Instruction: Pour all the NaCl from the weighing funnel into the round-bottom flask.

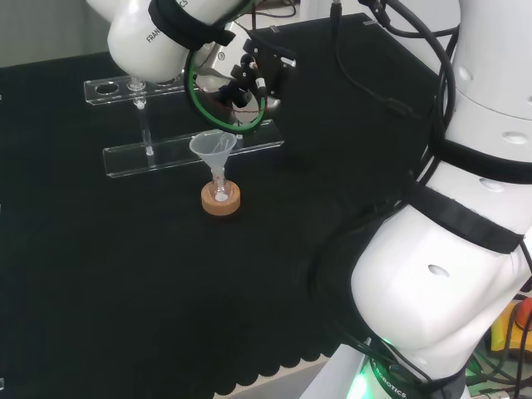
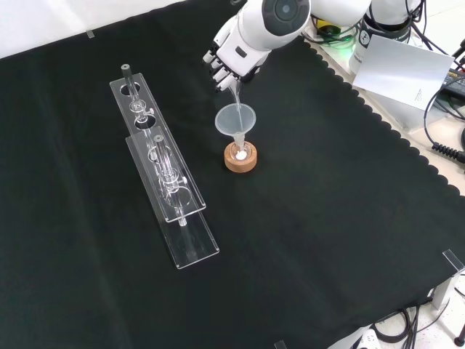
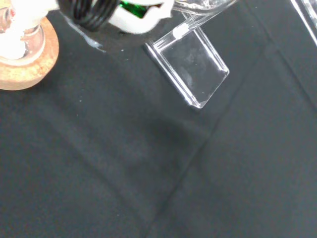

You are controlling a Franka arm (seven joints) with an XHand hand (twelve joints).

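Pouring is under way: a clear weighing funnel (image 2: 234, 94), apparently pinched in the curled fingers (image 2: 218, 71) of the hand (image 2: 231, 58), is tilted over the funnel (image 2: 235, 118). The tip should be kept above that funnel's mouth, so grains reach the round-bottom flask (image 2: 239, 153).

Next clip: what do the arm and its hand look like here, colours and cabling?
Glossy white rounded arm links with black bands at the joints, black cables along them, and a green cable loop near the wrist. The hand is white with black finger segments.
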